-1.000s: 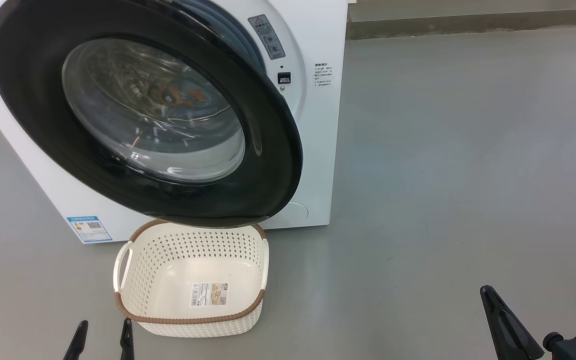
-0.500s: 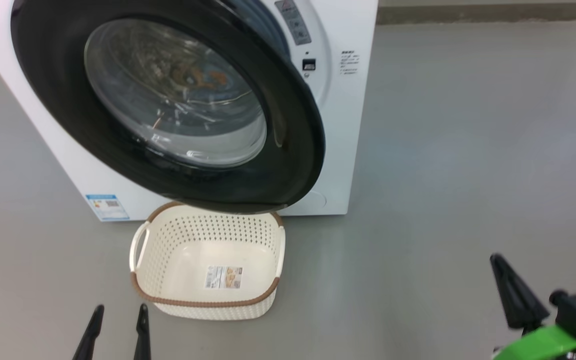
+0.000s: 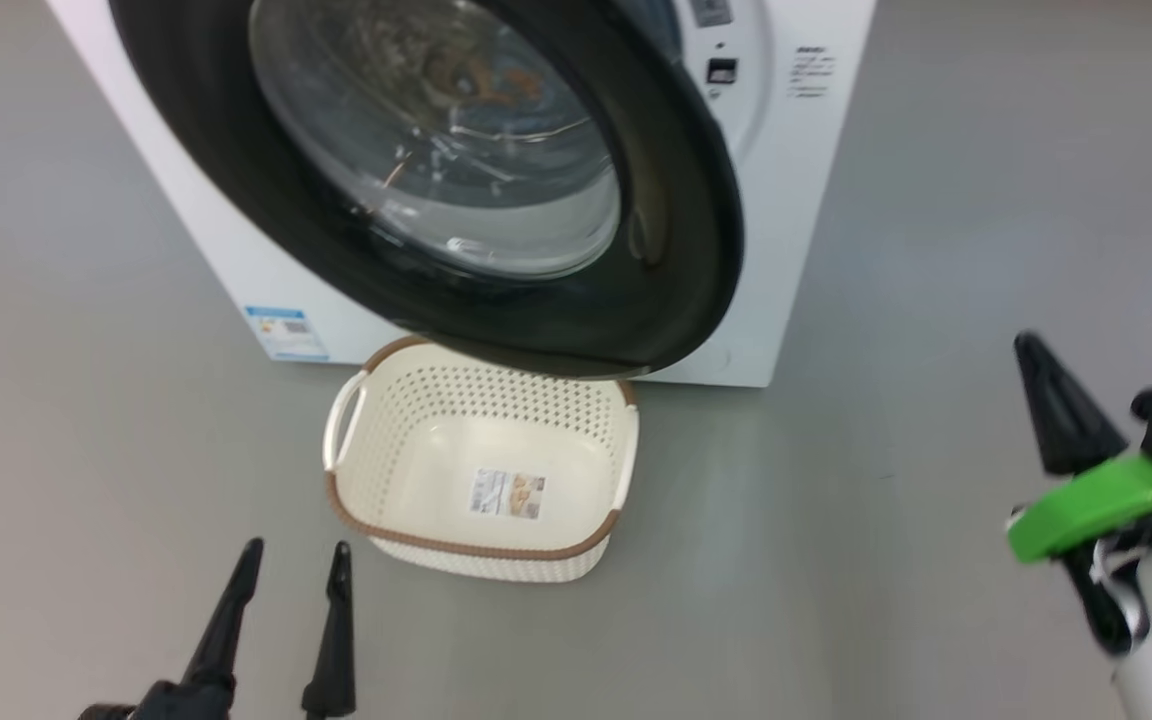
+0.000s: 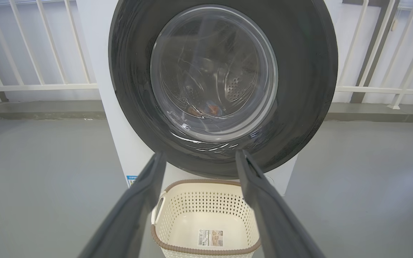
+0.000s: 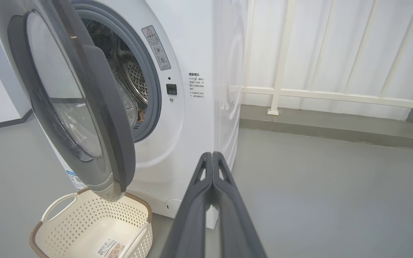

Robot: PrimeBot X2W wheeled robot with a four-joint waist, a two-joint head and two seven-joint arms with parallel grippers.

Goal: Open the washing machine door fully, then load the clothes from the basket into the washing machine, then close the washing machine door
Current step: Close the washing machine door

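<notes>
The washing machine (image 3: 796,200) stands with its door (image 3: 676,250) ajar, the black rim swung partway across the drum opening. The door (image 5: 109,136) hangs over the back edge of the basket (image 3: 481,548), which is empty but for the paper label on its bottom. Through the glass bowl I see the clothes (image 3: 481,80) inside the drum, again as a patch of orange print on the clothes (image 4: 212,106). My left gripper (image 3: 296,547) is open near the basket's front left, pointing at the door. My right gripper (image 3: 1031,350) is shut and empty, well right of the machine.
Bare grey floor (image 3: 936,150) spreads right of the machine. A white railing (image 5: 321,95) on a low kerb runs behind it. A blue label (image 3: 281,330) marks the machine's lower front. In the right wrist view the door's free edge stands apart from the grey rubber ring (image 5: 154,89).
The head camera has moved, shifting the whole scene right and up the picture. My right gripper has come further forward over the floor. Door, basket and left gripper keep their places.
</notes>
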